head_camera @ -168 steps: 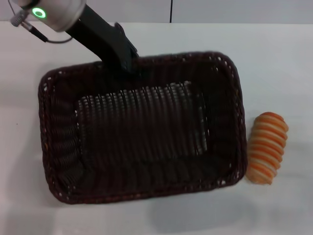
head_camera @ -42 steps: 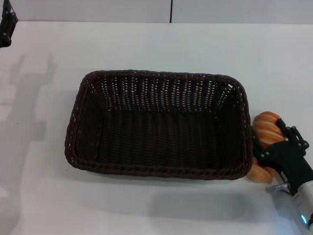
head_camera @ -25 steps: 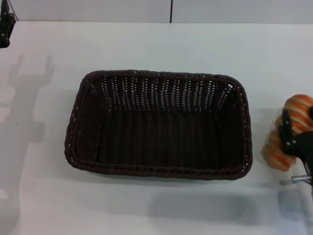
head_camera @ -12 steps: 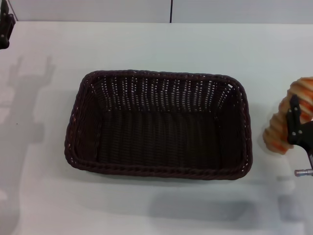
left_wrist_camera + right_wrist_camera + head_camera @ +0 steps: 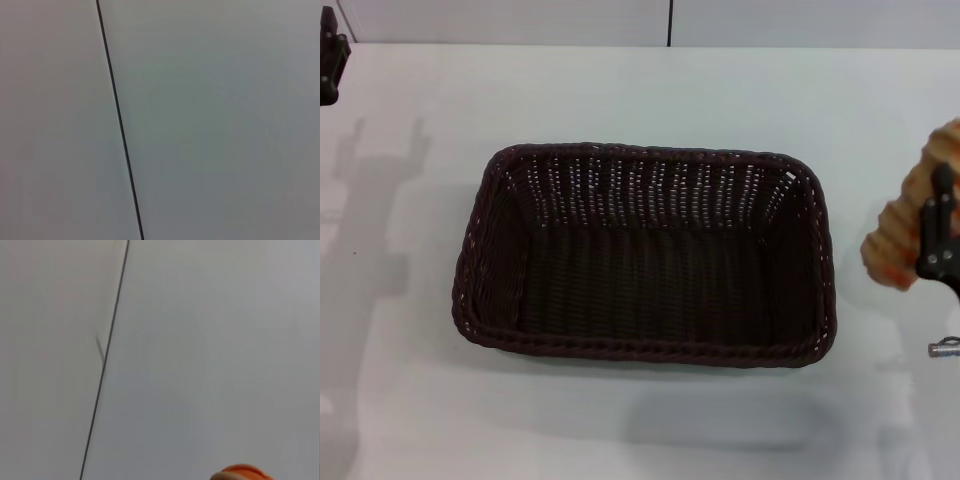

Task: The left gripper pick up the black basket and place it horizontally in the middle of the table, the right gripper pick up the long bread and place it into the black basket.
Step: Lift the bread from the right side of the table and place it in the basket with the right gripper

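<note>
Dark wicker fills the middle of my head view: the black basket (image 5: 645,255) sits flat on the table (image 5: 620,90), its long axis running left to right, open side up. At the right edge I see the right gripper (image 5: 942,240) clamped on the long bread (image 5: 910,215), held off the tabletop just beside the basket's right end, its long axis tilted, upper end toward the far right. Its orange tip shows in the right wrist view (image 5: 242,473). At the far left edge sits the left gripper (image 5: 330,65); I cannot tell its opening.
</note>
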